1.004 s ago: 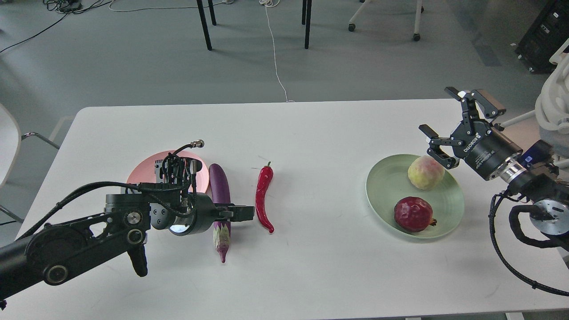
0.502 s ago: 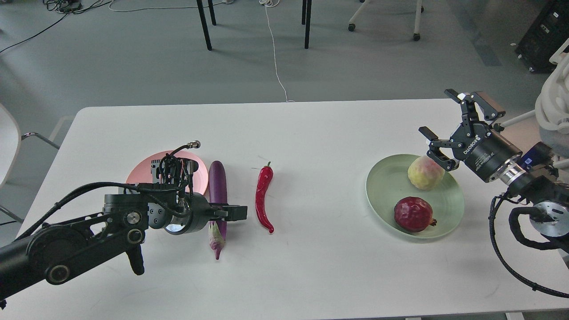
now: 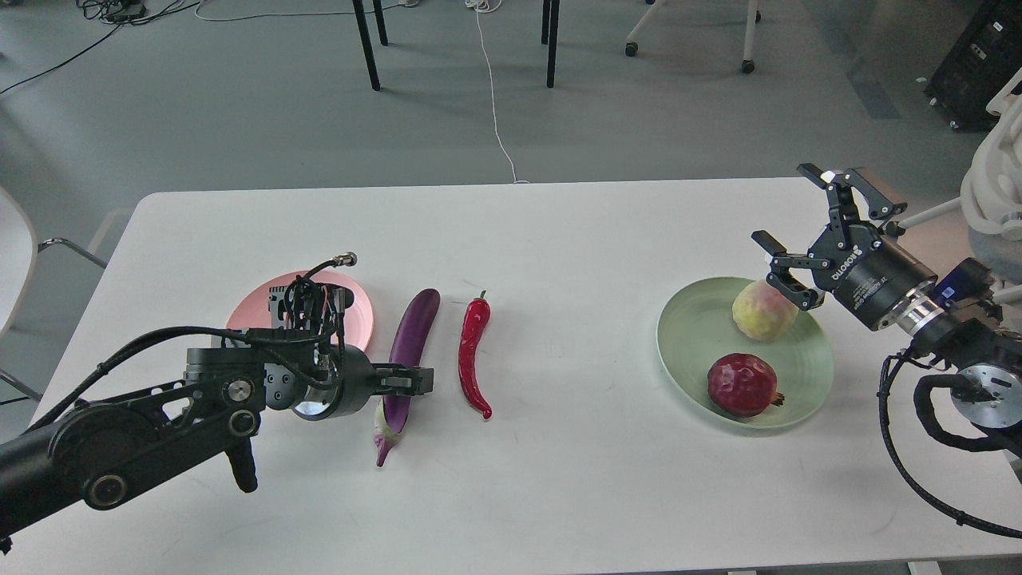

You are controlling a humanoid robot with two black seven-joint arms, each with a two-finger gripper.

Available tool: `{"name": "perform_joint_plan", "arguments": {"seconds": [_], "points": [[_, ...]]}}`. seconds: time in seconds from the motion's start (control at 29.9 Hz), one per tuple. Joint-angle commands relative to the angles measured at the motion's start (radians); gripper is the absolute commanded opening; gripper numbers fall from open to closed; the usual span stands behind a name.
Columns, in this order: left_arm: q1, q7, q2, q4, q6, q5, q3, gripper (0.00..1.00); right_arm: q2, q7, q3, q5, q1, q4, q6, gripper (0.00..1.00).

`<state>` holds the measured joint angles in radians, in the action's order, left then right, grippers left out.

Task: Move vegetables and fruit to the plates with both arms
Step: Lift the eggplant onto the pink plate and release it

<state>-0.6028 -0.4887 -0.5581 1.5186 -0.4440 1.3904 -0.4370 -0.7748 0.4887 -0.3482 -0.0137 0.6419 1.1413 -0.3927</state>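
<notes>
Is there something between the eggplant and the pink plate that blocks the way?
No object lies between them. The eggplant is just right of the pink plate, with bare table between. Only the left gripper and its arm hang over that side.

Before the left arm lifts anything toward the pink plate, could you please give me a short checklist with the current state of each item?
1. Left gripper closed on eggplant: cannot tell.
2. Pink plate has bare room showing: ok.
3. Chili pepper apart from the eggplant: ok.
4. Right gripper open, jaws spread: ok.
5. Peach and pomegranate on green plate: ok.
</notes>
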Motion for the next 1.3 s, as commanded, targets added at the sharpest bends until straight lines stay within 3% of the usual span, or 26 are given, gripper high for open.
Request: {"name": "perform_joint_plan", "arguments": {"seconds": [0.0,0.27,0.54,0.84,1.1,1.27], "points": [[-0.003,0.000,0.003,0.000,0.004,0.001,-0.002,0.17,0.000,0.000,0.000,0.000,-0.001,0.000,0.000,0.96],[-0.054,0.000,0.011,0.009,0.001,-0.004,-0.009,0.14,0.000,0.000,-0.002,-0.002,-0.005,-0.002,0.000,0.96],[-0.204,0.000,-0.043,0.003,-0.045,-0.039,-0.019,0.15,0.000,0.000,0.000,-0.002,-0.005,-0.002,0.000,0.96],[-0.138,0.000,-0.281,0.000,-0.045,-0.050,0.000,0.16,-0.001,0.000,0.000,-0.002,-0.007,0.000,0.000,0.96],[-0.061,0.012,-0.329,0.000,-0.045,-0.042,-0.002,0.18,-0.001,0.000,0.000,-0.002,-0.013,0.000,0.000,0.96],[-0.061,0.027,-0.324,-0.020,-0.045,-0.041,-0.002,0.25,-0.003,0.000,-0.001,-0.002,-0.013,0.000,0.000,0.96]]}}
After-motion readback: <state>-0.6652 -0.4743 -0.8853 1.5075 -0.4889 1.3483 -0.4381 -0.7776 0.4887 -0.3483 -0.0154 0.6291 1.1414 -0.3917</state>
